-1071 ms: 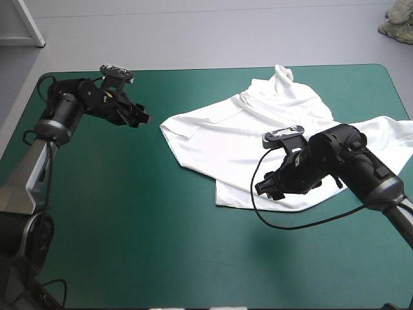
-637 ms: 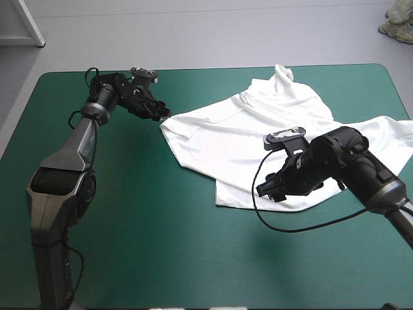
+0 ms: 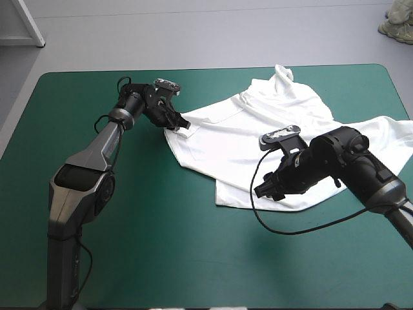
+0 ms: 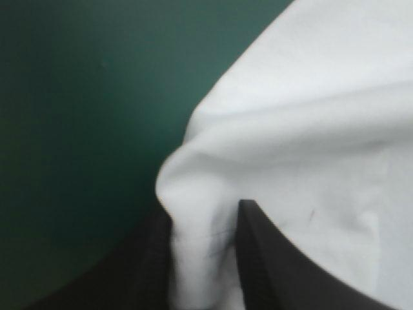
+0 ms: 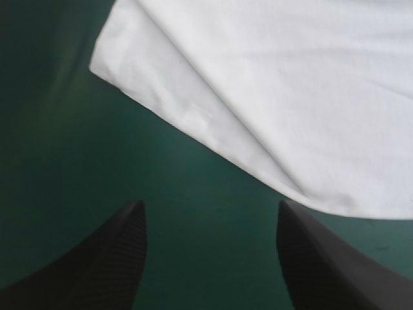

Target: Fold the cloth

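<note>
Cloth of the T-shirt (image 3: 258, 139) lies at its left corner between the left gripper's closing fingers, while the right gripper (image 5: 211, 205), fingers (image 5: 119, 255) apart, has the near hem just ahead.

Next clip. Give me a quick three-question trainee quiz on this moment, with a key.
1. True or false: the left claw has a fold of the T-shirt pinched in it.
2. The right claw is: A) shut on the T-shirt; B) open over bare teal-green cover; C) shut on nothing.
3. Short answer: is the left claw at the T-shirt's end nearer the table's left edge or its right?
Key: 1 false; 2 B; 3 left.
</note>
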### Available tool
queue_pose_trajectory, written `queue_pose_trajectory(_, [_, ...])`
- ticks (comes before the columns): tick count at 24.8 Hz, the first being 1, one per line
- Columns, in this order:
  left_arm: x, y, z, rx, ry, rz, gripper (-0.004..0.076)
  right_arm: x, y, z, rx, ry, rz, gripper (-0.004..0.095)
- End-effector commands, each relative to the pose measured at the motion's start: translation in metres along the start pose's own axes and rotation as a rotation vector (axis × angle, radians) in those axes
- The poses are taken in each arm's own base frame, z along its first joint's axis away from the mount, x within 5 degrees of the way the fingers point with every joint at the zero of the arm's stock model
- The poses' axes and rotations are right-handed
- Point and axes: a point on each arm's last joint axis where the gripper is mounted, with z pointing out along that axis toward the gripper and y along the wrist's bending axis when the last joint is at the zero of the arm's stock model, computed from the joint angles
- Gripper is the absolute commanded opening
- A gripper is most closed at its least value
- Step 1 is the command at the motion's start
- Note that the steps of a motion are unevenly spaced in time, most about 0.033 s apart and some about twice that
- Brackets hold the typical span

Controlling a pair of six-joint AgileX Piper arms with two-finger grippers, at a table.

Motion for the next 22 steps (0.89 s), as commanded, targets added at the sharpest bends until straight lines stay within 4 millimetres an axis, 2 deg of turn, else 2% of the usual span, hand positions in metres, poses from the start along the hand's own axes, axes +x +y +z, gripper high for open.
queue_pose_trajectory(1, [-0.005, 0.005, -0.017, -0.068, -0.016, 0.041, 0.0064, -0.01, 0.01, -0.002, -0.051, -0.082, -0.043, 0.0527])
queue_pose_trajectory(2, [-0.006, 0.005, -0.018, -0.072, -0.019, 0.044, 0.0022, -0.014, 0.017, 0.009, -0.048, -0.073, -0.074, 0.0518])
queue_pose_trajectory(3, [-0.007, 0.005, -0.019, -0.073, -0.025, 0.044, 0.0021, -0.017, 0.023, 0.018, -0.044, -0.065, -0.104, 0.0513])
queue_pose_trajectory(6, [-0.014, 0.005, -0.029, -0.075, -0.047, 0.046, 0.0021, -0.028, 0.042, 0.064, -0.03, -0.022, -0.188, 0.0513])
queue_pose_trajectory(8, [-0.016, 0.005, -0.033, -0.076, -0.054, 0.047, 0.0021, -0.032, 0.044, 0.088, -0.018, 0.001, -0.203, 0.0513])
queue_pose_trajectory(10, [-0.017, 0.005, -0.035, -0.075, -0.054, 0.048, 0.0021, -0.034, 0.044, 0.101, -0.009, 0.01, -0.223, 0.0513])
queue_pose_trajectory(15, [-0.016, 0.005, -0.035, -0.07, -0.034, 0.047, 0.0021, -0.038, 0.051, 0.126, -0.01, -0.004, -0.281, 0.0513])
queue_pose_trajectory(22, [-0.015, 0.005, -0.035, -0.069, -0.032, 0.047, 0.0021, -0.038, 0.058, 0.129, -0.018, -0.013, -0.302, 0.0513])
